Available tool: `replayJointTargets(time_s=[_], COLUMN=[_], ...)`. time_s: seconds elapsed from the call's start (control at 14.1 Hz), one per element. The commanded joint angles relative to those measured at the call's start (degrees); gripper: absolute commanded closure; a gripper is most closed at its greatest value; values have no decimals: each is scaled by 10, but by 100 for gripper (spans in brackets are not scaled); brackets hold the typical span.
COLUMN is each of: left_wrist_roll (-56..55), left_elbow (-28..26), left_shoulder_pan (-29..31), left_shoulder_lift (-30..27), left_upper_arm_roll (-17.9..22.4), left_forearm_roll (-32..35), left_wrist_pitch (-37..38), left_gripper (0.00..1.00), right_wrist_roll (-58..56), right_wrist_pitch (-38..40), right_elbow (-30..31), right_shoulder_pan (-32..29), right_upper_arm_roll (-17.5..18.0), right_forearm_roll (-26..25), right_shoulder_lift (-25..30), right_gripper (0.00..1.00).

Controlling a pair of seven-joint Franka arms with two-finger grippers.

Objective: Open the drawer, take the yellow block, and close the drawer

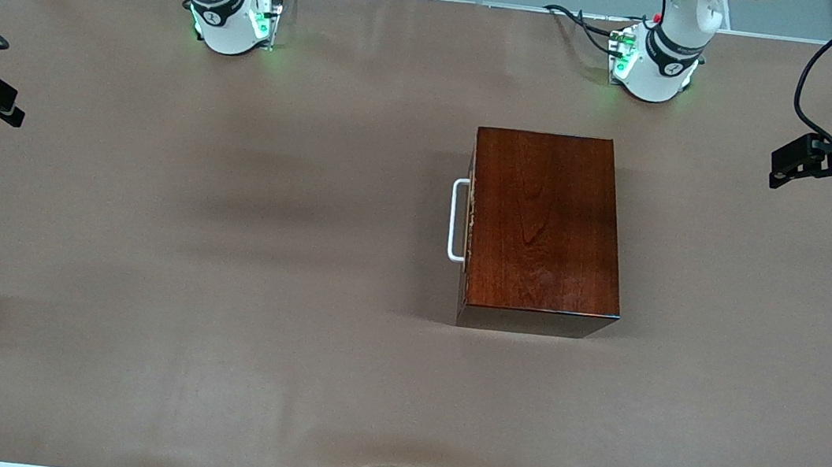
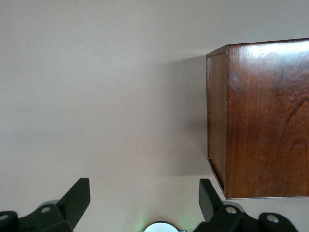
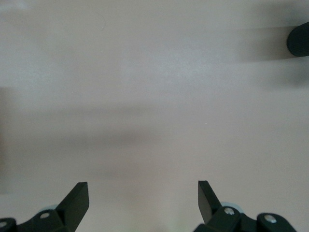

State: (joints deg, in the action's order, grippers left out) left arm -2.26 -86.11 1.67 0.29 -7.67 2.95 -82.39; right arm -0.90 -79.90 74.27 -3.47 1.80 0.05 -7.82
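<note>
table (image 1: 141, 271): brown mat, the box and a black round object on it.
wooden box (image 1: 544, 225): mid-table, toward left arm's end; dark red-brown, glossy.
drawer (image 1: 469, 224): fully shut inside box; white handle (image 1: 456, 219) faces right arm's end, untouched.
left gripper (image 2: 145, 205): fingers spread wide, holding nothing; hangs over bare mat beside box, at left arm's end.
right gripper (image 3: 143, 203): fingers wide apart, empty; over bare mat at right arm's end, well apart from handle.
yellow block: not visible; presumably in drawer.
progress: judged nil. Open, take, close all left.
</note>
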Motion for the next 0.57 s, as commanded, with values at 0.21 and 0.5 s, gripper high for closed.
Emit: replayJointTargets(time_s=[0.21,0.5], left_wrist_roll=[5,-2], left_elbow=[17,33], left_shoulder_pan=[1,-25], left_shoulder_lift=[1,37], left_upper_arm_roll=[-6,-11], left_forearm_roll=[4,-1], left_wrist_pitch=[6,6], left_gripper=[0,0], right_wrist_roll=[6,6], right_wrist_pitch=[3,3], right_elbow=[1,1], right_shoulder_pan=[0,1], right_upper_arm_roll=[0,0], right_forearm_roll=[7,7], right_shoulder_lift=[3,3], right_gripper=[0,0])
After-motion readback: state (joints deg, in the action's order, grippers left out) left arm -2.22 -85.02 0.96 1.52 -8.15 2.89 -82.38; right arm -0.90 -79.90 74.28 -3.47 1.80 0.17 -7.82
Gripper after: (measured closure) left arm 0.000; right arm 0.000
